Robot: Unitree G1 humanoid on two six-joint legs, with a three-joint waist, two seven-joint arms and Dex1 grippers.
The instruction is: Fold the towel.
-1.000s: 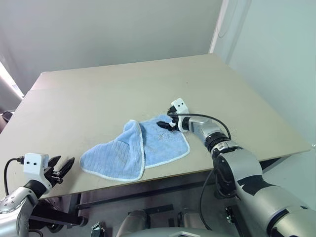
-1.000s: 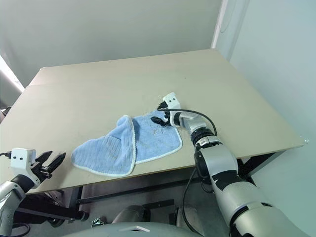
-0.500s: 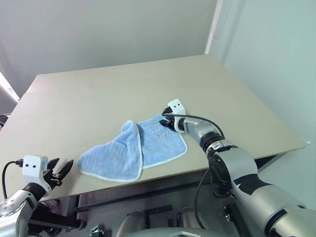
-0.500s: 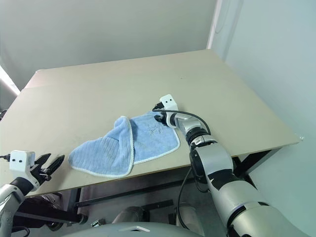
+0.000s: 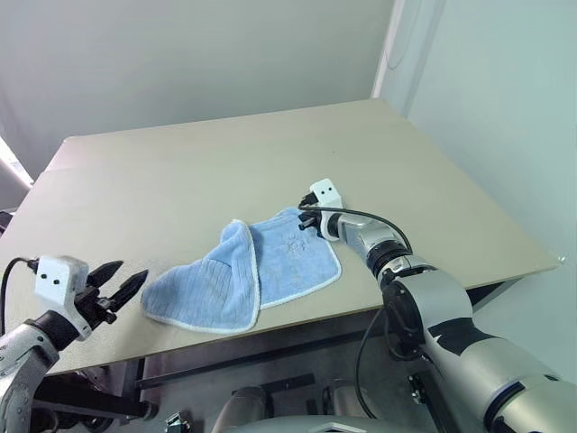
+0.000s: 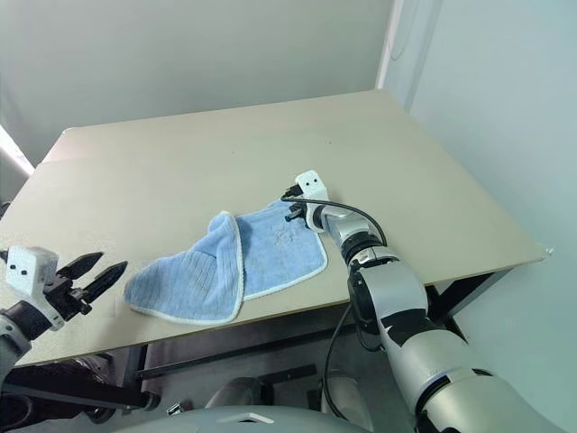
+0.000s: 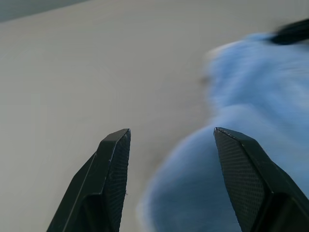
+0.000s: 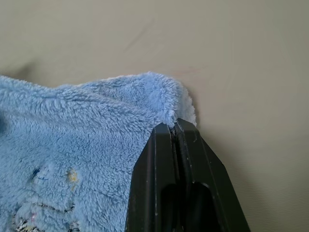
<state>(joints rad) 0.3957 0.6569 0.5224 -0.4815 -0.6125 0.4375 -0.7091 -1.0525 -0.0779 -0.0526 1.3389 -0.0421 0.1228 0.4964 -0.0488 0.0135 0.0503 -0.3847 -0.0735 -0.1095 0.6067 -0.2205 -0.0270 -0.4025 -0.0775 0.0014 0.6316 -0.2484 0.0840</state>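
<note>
Left eye view puts the towel low and centre in the frame, lying on the desk near its front edge. It is already doubled unevenly: a ribbed flap lies toward the lower left, a flatter fluffy panel toward the right. Its long axis runs from the lower left of the frame up to the right.

Your right gripper sits at the upper right corner of the towel. In the right wrist view its jaws are pressed together, with the white-edged corner of the cloth pinched at their tips. So that end is yours already.

Your left gripper hovers at the lower left of the frame, just off the towel's left tip, apart from it. Its jaws stand moderately wide and hold nothing. The left wrist view shows the blue cloth lying ahead and toward the right finger, with bare desk in front of the other finger.

That is the relation to watch: the free end of the towel is straight ahead of the left jaws, slightly off to one side, and the left arm is much the nearer one to it. I judge that the next move needs those jaws shifted toward the cloth so the tip falls between them before you close.
</note>
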